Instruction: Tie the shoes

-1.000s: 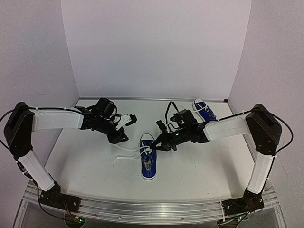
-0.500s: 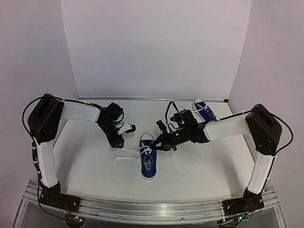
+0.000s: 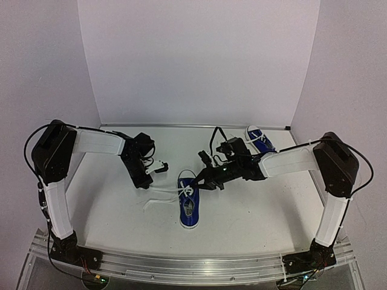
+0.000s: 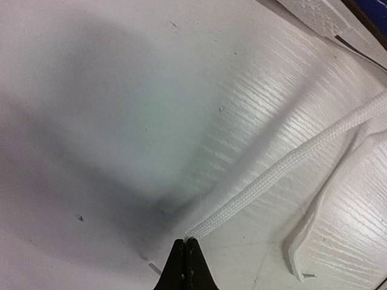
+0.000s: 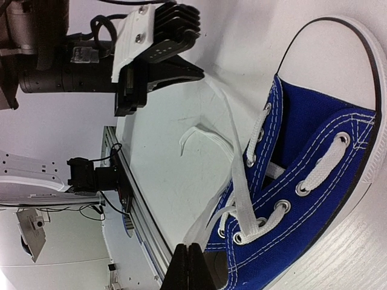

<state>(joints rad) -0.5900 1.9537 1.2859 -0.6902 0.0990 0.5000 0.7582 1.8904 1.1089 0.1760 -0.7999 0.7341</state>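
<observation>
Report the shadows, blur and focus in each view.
Top external: even, soft light, with only faint shadows on the table. Left wrist: a broad dark shadow spreads across the table, while the lace is crisp enough to show its weave. Right wrist: the blue shoe is sharp, with no glare.

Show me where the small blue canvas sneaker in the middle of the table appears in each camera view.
Top external: the blue canvas sneaker lies at centre, between the two grippers.
Left wrist: only a sliver, apparently its white sole, shows in the top right corner.
Right wrist: it fills the right half, with its toe cap at top right.
Shared landmark: its white lace, running to the left gripper.
</observation>
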